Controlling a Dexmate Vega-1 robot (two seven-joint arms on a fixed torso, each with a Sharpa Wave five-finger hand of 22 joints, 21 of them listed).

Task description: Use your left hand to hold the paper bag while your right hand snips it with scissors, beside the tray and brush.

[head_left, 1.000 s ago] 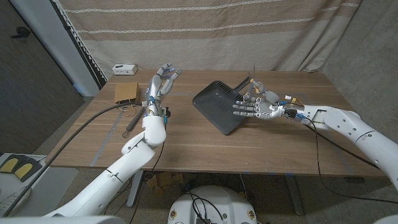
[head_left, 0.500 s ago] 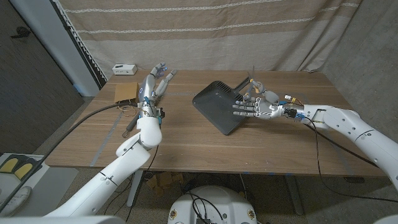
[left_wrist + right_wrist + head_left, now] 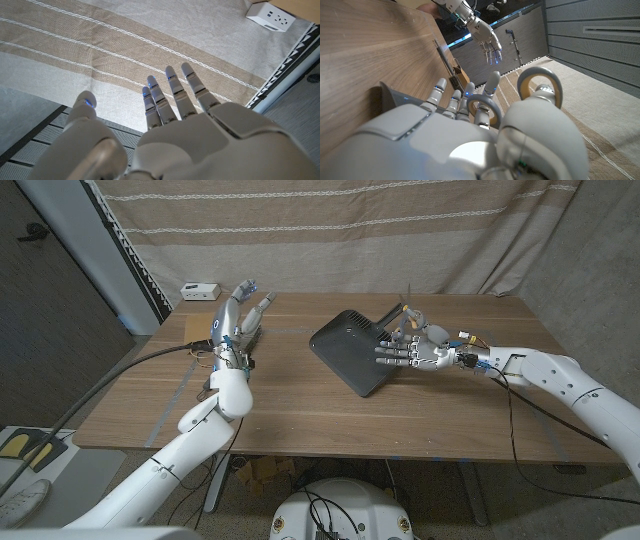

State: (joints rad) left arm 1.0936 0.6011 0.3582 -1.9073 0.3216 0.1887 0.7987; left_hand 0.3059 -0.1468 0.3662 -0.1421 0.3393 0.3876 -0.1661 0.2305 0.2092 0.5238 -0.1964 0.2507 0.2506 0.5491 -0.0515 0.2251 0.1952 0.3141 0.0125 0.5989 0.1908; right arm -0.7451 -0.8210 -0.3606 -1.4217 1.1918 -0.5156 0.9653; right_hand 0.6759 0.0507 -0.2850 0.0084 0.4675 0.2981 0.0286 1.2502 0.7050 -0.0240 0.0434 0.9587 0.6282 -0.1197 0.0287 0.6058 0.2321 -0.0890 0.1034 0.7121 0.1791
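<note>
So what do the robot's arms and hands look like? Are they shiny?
Both arms are smooth white shells. The left hand and right hand are silver-grey with jointed fingers and small blue lights near the fingertips. Coloured wires show at the right wrist, and a dark cable runs along the left arm.

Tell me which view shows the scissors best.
Right wrist view: the scissors show their grey handle loops up close in the right hand. Head view shows the loops smaller, and the blade tip above that hand. Left wrist view faces the curtain.
</note>
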